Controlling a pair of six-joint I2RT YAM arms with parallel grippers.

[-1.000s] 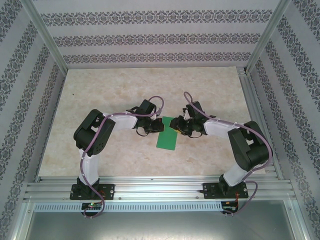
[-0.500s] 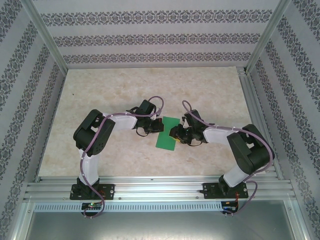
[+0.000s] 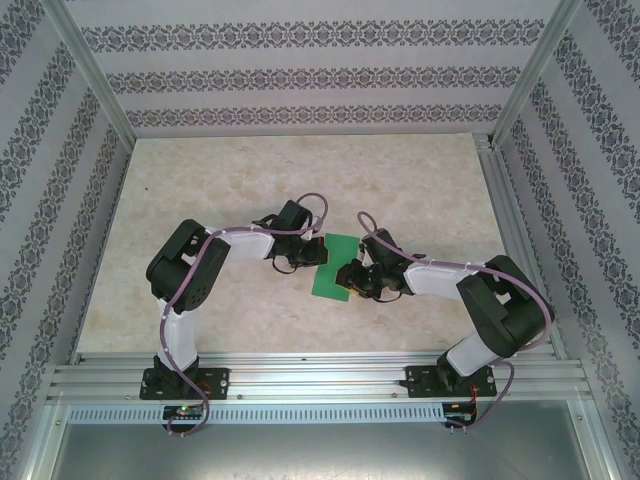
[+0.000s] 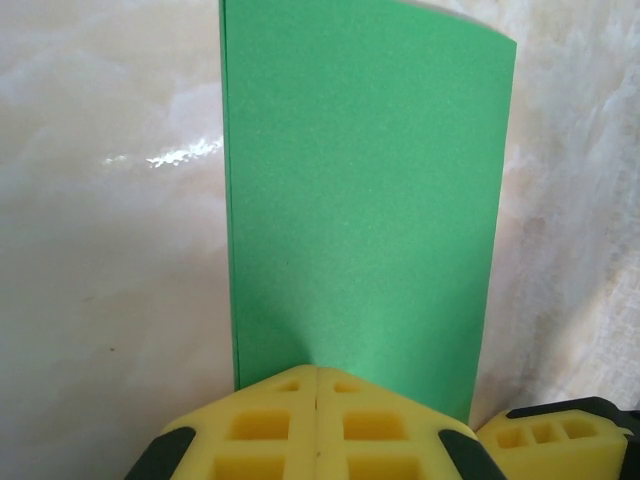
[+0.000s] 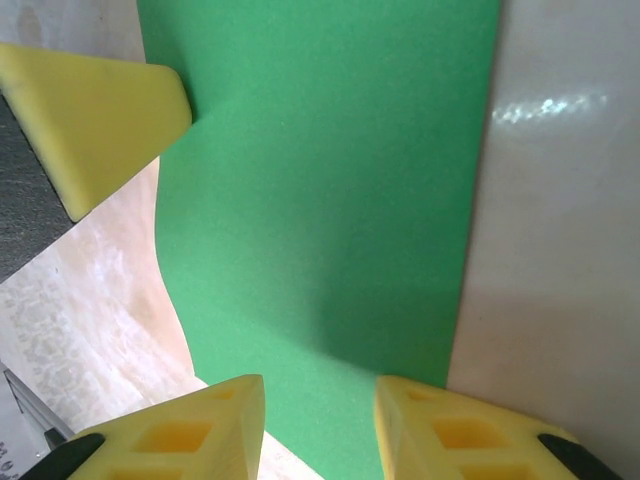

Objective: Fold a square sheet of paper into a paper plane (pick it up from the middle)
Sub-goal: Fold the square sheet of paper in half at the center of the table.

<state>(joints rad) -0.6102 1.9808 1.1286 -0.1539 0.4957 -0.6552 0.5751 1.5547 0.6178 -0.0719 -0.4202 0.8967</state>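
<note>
The green sheet of paper (image 3: 333, 268) lies mid-table as a narrow rectangle, about half as wide as it is long. In the left wrist view the paper (image 4: 360, 200) stretches away from my left gripper (image 4: 317, 385), whose yellow pads are pressed together on its near edge. From above, the left gripper (image 3: 312, 255) sits at the sheet's left side. My right gripper (image 3: 352, 280) is at the sheet's right near corner. Its jaws (image 5: 320, 420) stand open over the paper (image 5: 330, 180) with green between them. The paper's side towards the left gripper's finger (image 5: 100, 110) curves up off the table.
The marble-patterned table (image 3: 250, 180) spreads around the sheet. Aluminium rails (image 3: 320, 375) run along the near edge by the arm bases. Patterned walls and metal posts (image 3: 95, 90) close in the left, right and back.
The right gripper has slid along the paper's right side towards the near edge. The left gripper and the sheet have stayed put.
</note>
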